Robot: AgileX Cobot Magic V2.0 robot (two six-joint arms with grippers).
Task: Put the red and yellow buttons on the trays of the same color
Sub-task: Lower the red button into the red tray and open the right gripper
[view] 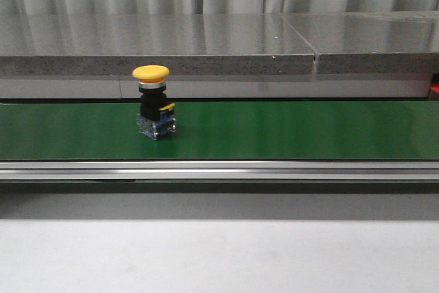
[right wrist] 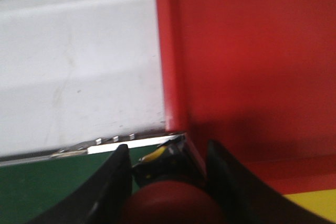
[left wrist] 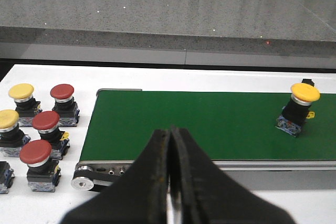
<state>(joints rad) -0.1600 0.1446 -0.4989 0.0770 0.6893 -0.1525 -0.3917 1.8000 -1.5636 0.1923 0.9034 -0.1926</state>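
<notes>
Sitting between the right fingers (right wrist: 121,182): a red button (right wrist: 168,203).

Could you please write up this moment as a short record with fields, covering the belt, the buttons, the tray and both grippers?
belt: green conveyor belt, carrying one button
button on belt: yellow mushroom-head push button, upright, untouched
waiting buttons: three red-capped buttons and two yellow-capped buttons on the white table beside the belt's end
left gripper: left gripper shut, empty, short of the belt
right gripper: right gripper shut on a red-capped button
tray: red plastic tray, beside the held button; blurred
</notes>
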